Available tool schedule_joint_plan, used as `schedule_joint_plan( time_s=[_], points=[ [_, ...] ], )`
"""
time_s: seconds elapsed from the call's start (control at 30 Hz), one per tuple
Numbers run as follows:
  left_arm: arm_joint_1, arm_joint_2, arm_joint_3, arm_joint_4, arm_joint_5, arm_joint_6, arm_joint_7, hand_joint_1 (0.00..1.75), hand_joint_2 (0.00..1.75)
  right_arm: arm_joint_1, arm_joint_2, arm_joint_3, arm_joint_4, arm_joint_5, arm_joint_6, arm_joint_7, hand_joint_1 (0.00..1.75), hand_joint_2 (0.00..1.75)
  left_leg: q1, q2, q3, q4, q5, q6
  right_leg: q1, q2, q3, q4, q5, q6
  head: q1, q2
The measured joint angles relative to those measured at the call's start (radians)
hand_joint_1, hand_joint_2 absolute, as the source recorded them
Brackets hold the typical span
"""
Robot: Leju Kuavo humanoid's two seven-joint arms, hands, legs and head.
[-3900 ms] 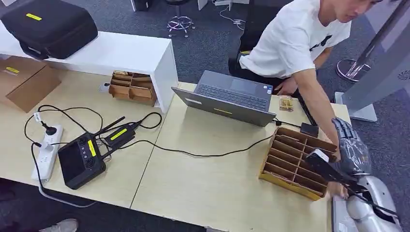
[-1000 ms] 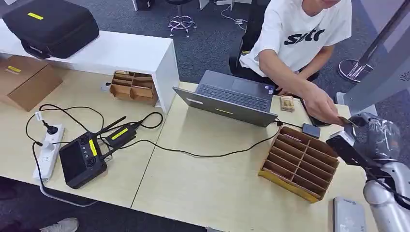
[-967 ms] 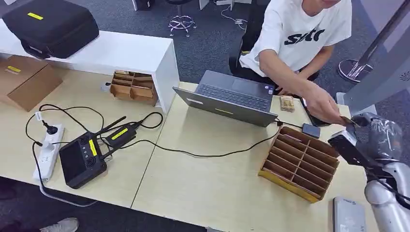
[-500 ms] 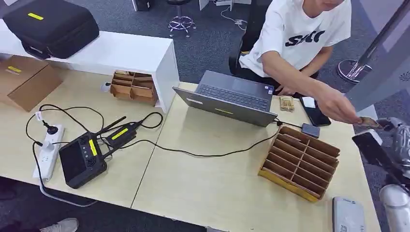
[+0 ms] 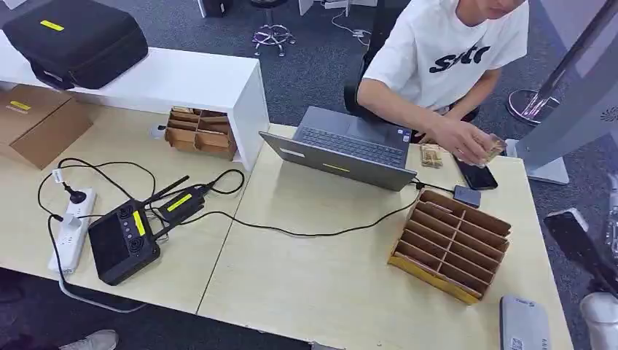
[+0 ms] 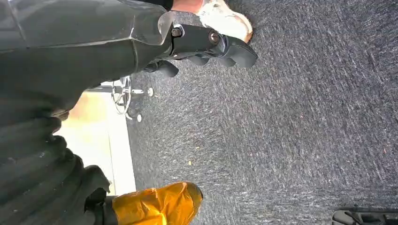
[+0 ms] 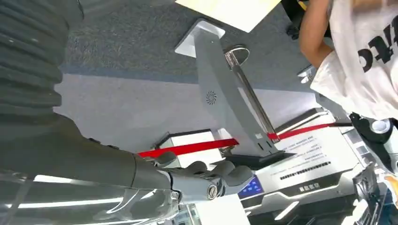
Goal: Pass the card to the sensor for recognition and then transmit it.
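A person seated behind the table holds the small card [image 5: 495, 148] in one hand, above the phone [image 5: 477, 176]. The grey card sensor [image 5: 525, 326] lies flat at the table's front right corner. My right forearm [image 5: 602, 315] rises past the table's right edge, well away from the card. In the right wrist view my right hand [image 7: 206, 180] holds nothing, its fingers close together and slightly curled. My left hand [image 6: 206, 47] hangs over the grey carpet with loosely spread fingers and nothing in it.
A cardboard divider tray [image 5: 452, 244] stands left of my right arm, and an open laptop [image 5: 342, 146] sits behind it. A cable crosses the table to a controller [image 5: 122, 240] and a power strip [image 5: 71, 230]. A black case [image 5: 73, 40] rests on the white shelf.
The person has taken the card from my right hand and drawn it back toward the laptop. My right arm has swung right, off past the table's edge.
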Motion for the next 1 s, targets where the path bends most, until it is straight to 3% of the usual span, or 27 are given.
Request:
schedule_joint_plan(
  time_s=[0.23, 0.27, 0.37, 0.43, 0.53, 0.73, 1.0],
  points=[
    [0.000, -0.001, 0.008, 0.000, -0.003, 0.000, 0.000, 0.00, 1.75, 0.002, 0.008, -0.026, 0.004, -0.053, 0.017, -0.018, 0.00, 1.75, 0.000, 0.000, 0.000, 0.000, 0.000, 0.000, 0.000, 0.000, 0.000, 0.000, 0.000, 0.000, 0.000, 0.000],
    [0.000, -0.002, 0.008, 0.000, -0.004, 0.000, 0.000, 0.00, 1.75, 0.002, 0.012, -0.036, 0.004, -0.116, 0.055, -0.031, 0.00, 1.75, 0.000, 0.000, 0.000, 0.000, 0.000, 0.000, 0.000, 0.000, 0.000, 0.000, 0.000, 0.000, 0.000, 0.000],
    [-0.002, -0.003, 0.008, 0.000, -0.015, 0.000, 0.000, 0.00, 1.75, -0.005, 0.036, -0.133, 0.023, -0.460, 0.211, -0.046, 0.00, 1.75, 0.000, -0.002, 0.000, 0.000, 0.000, 0.000, 0.000, -0.002, 0.000, 0.000, 0.000, 0.000, 0.000, 0.000],
    [-0.003, -0.003, 0.008, 0.000, -0.028, 0.000, 0.000, 0.00, 1.75, -0.020, 0.039, -0.235, 0.078, -0.637, 0.230, -0.055, 0.00, 1.75, 0.000, -0.005, -0.001, 0.000, 0.000, 0.001, 0.000, -0.005, 0.000, 0.000, 0.000, 0.000, 0.000, 0.000],
    [-0.003, -0.003, 0.008, 0.000, -0.036, 0.000, 0.003, 0.00, 1.75, -0.029, 0.038, -0.367, 0.145, -0.742, 0.251, -0.073, 0.00, 1.75, 0.000, -0.004, -0.001, 0.000, 0.000, 0.001, 0.000, -0.004, 0.001, 0.000, 0.000, 0.000, 0.000, 0.000],
    [-0.019, -0.004, 0.008, 0.000, -0.050, 0.001, 0.019, 0.00, 1.75, -0.032, 0.020, -0.574, 0.268, -0.910, 0.150, -0.076, 0.00, 1.75, -0.001, -0.002, 0.000, 0.000, 0.000, 0.002, -0.001, -0.003, 0.000, -0.001, 0.000, 0.000, 0.000, 0.000],
    [-0.025, -0.006, 0.007, 0.000, -0.057, 0.003, 0.026, 0.00, 1.75, 0.047, 0.008, -0.778, 0.325, -0.964, 0.011, -0.127, 0.00, 1.75, -0.001, 0.000, 0.000, 0.000, -0.002, 0.001, -0.001, 0.000, 0.000, -0.001, -0.001, 0.001, 0.000, 0.000]
  ],
)
